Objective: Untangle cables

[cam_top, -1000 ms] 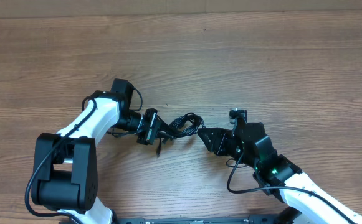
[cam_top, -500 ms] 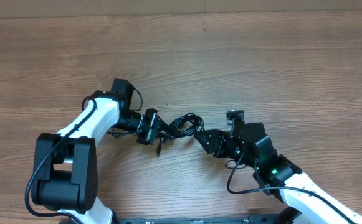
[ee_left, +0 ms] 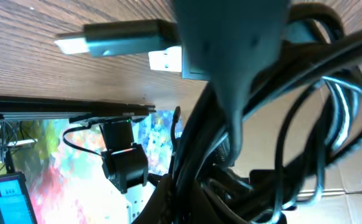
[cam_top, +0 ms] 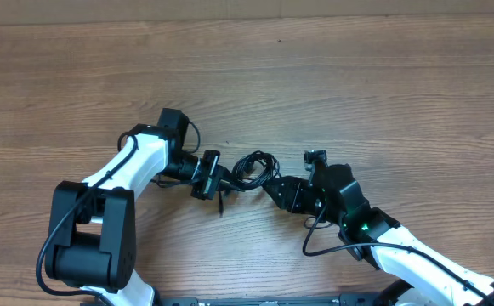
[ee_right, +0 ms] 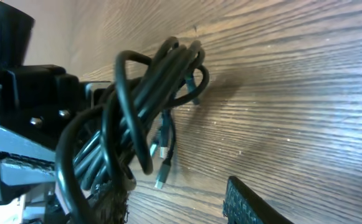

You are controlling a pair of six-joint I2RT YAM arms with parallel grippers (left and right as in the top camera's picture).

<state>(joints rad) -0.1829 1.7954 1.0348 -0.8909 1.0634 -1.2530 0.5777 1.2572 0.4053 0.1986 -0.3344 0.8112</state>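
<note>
Overhead, and the cables [cam_top: 253, 166] sit as one knotted black clump squarely between the left gripper [cam_top: 218, 180] and the right gripper [cam_top: 272, 189], loops piled on each other and nothing separated yet. The clump hangs off the left gripper's tip, which is clamped tight on strands at its own end of the bundle. That grip reads as the anchor, pinning one side so the other arm has something to pull against. One loose end trails out below those fingers toward the table [cam_top: 357, 85]. In the left wrist view, a grey finger [ee_left: 230, 68] runs straight through the mass. Strands crowd both sides of it, and two plugs [ee_left: 115, 36] poke out past it over the wood. In the right wrist view, the bundle looks lifted at its far loops, with a shadow on the wood beneath. The loops fan ahead and to one side of the right gripper, and a loose end dangles low in front of it. That gripper's jaws stand apart, with bare wood showing between its pads [ee_right: 249, 205], and they hold nothing. It waits just beside the clump's far edge, angled toward it. My read is that it's lined up to pick a single loop or end and draw it away from the left-hand anchor. The risk is catching several strands at once and tightening the knot instead of loosening it.
</note>
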